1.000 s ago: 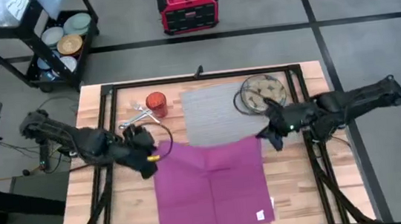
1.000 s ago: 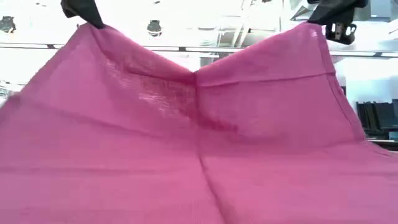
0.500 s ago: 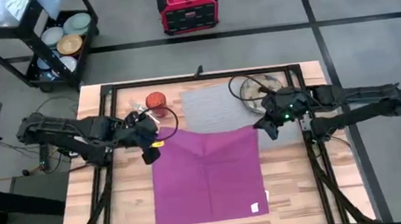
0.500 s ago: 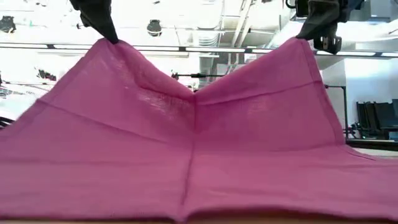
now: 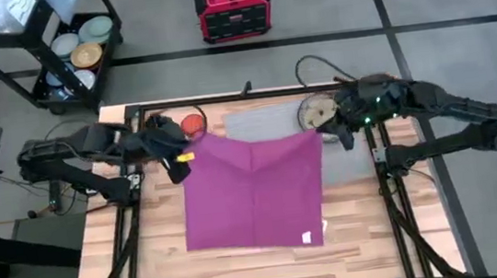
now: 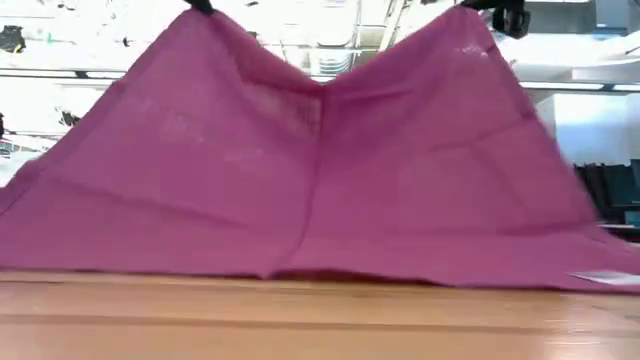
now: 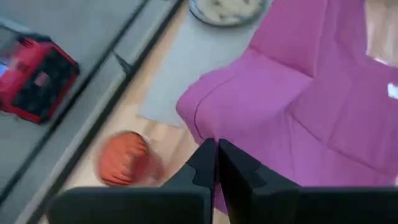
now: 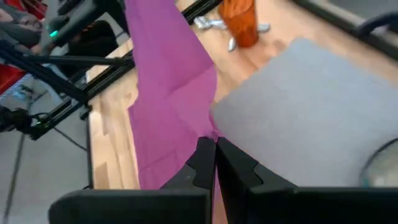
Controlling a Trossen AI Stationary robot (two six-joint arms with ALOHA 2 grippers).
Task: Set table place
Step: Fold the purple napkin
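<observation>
A magenta napkin (image 5: pixel 254 189) lies spread on the wooden table (image 5: pixel 370 237). Its two far corners are raised, and its near edge (image 6: pixel 300 272) rests on the planks. My left gripper (image 5: pixel 179 160) is shut on the far left corner. My right gripper (image 5: pixel 327 133) is shut on the far right corner. The napkin's far part hangs over the near part of the grey mat (image 5: pixel 261 121). An orange cup (image 5: pixel 193 124) stands left of the mat, with steel cutlery (image 8: pixel 211 25) beside it. The patterned plate (image 5: pixel 321 111) sits at the mat's right. My left gripper pinches the napkin's far left corner (image 7: pixel 208 134) between its two shut fingers. That corner is lifted above the table, and the cloth slopes down from it to the near edge on the planks. My right gripper pinches the far right corner (image 8: pixel 211 130) between its two shut fingers. This corner is held up over the mat's right part, and between the two corners the cloth sags in a shallow dip (image 6: pixel 322 85).
Black frame rails (image 5: pixel 132 216) run along the table's left and right sides. A red box (image 5: pixel 233 9) stands on the floor beyond the far edge. A cart with dishes (image 5: pixel 73 51) is at the far left. A white tag (image 5: pixel 307 237) marks the napkin's near right corner.
Both grippers have gone toward the table's far edge, staying shut on the napkin's far corners. The whole napkin has slid along the table away from the near edge. Its far part now lies over the grey mat, and bare planks show in front of it.
</observation>
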